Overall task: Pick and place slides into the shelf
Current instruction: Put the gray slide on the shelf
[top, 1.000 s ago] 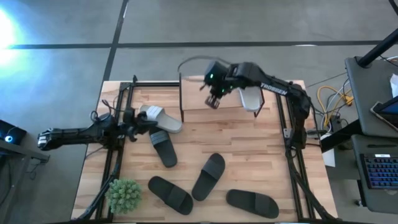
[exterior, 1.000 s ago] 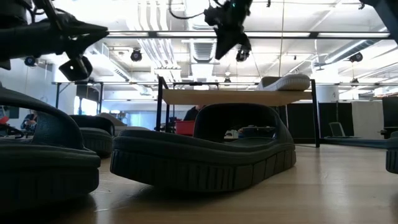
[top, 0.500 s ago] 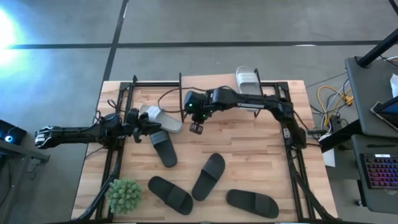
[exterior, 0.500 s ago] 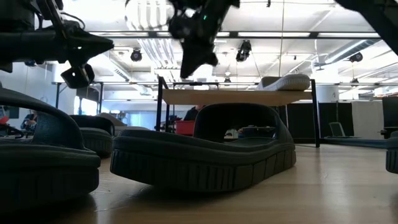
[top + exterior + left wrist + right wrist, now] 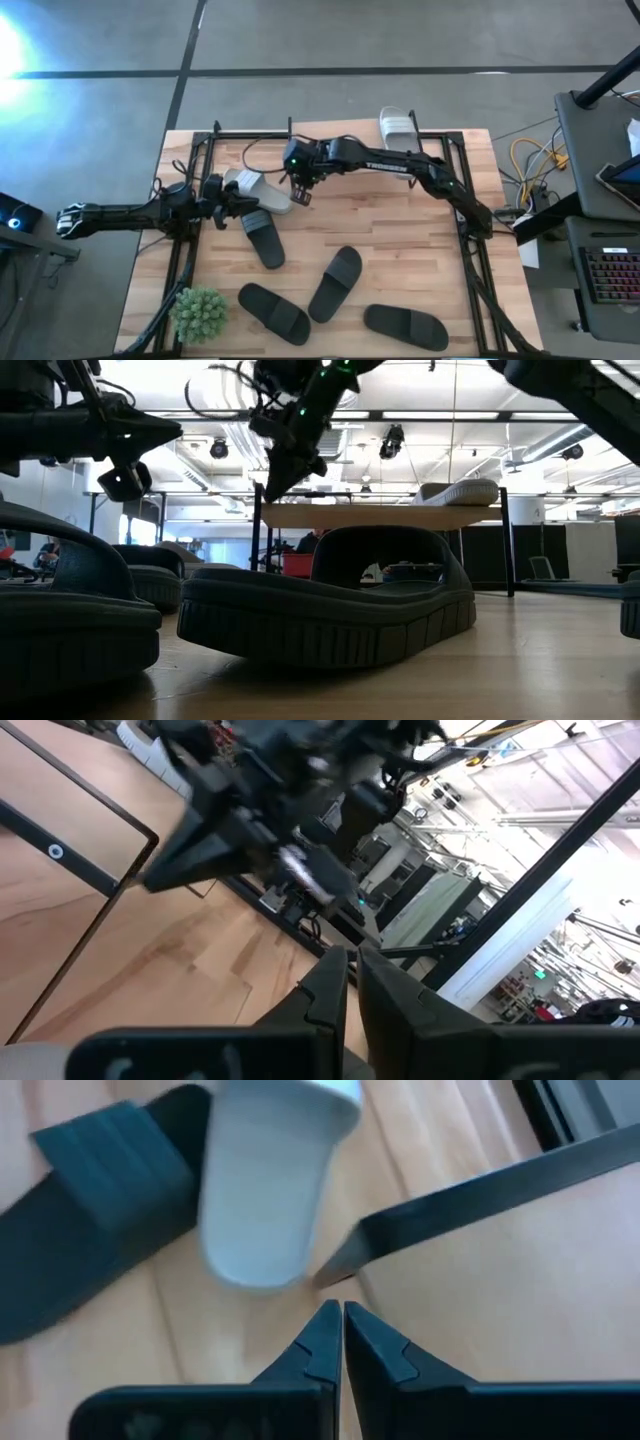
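Observation:
A light grey slide (image 5: 260, 190) lies flat on the table, left of the shelf (image 5: 291, 150). My right gripper (image 5: 300, 196) hovers shut just right of its heel (image 5: 265, 1190), above the tabletop. My left gripper (image 5: 226, 191) is shut at that slide's other end and points level toward the right arm (image 5: 260, 810). A second light grey slide (image 5: 398, 128) lies on the shelf's top board (image 5: 380, 515). Four black slides rest on the table: one (image 5: 262, 238) beside the grey one, the others (image 5: 335, 283) (image 5: 273, 312) (image 5: 405, 326) nearer the front edge. My left gripper is by the light grey slide's left end (image 5: 238, 183); whether it touches it I cannot tell, since the arm covers that spot in the high view and its wrist view looks past the slide.
A green bushy plant (image 5: 199, 313) stands at the near left corner. The black shelf frame's bar (image 5: 480, 1190) runs close to my right gripper. Black arm-mount rails (image 5: 190, 240) line both table sides. Bare wood (image 5: 400, 230) lies between the shelf and the front slides.
My right gripper has swung from above the shelf's top board toward the table's left, coming down and nearer to stop beside the light grey slide next to my left gripper. No slide has moved.

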